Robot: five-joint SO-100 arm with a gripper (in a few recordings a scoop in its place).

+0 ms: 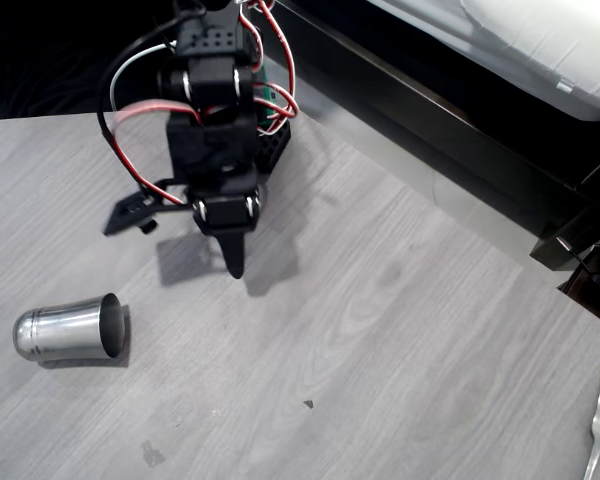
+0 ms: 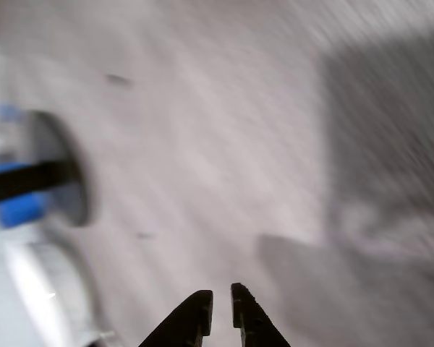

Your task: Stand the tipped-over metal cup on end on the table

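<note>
Metal cup [image 1: 70, 327] lying tipped on the table [image 1: 380, 330], mouth facing right. Gripper [image 1: 234, 262] well apart from cup, nearly closed, empty; not yet placed to grasp

The metal cup [image 1: 68, 330], a small shiny steel tumbler of slight taper, is seen in the overhead view lying on its side on the table [image 1: 400, 330], a light-grey wood-grain top marked with a few dark specks. Its open flared rim is turned toward picture right and its closed rounded base toward picture left, with a ridge visible near the base. It lies near the table's left edge. In the wrist view the cup [image 2: 50, 181] is blurred at the left, its mouth facing the camera.
</note>
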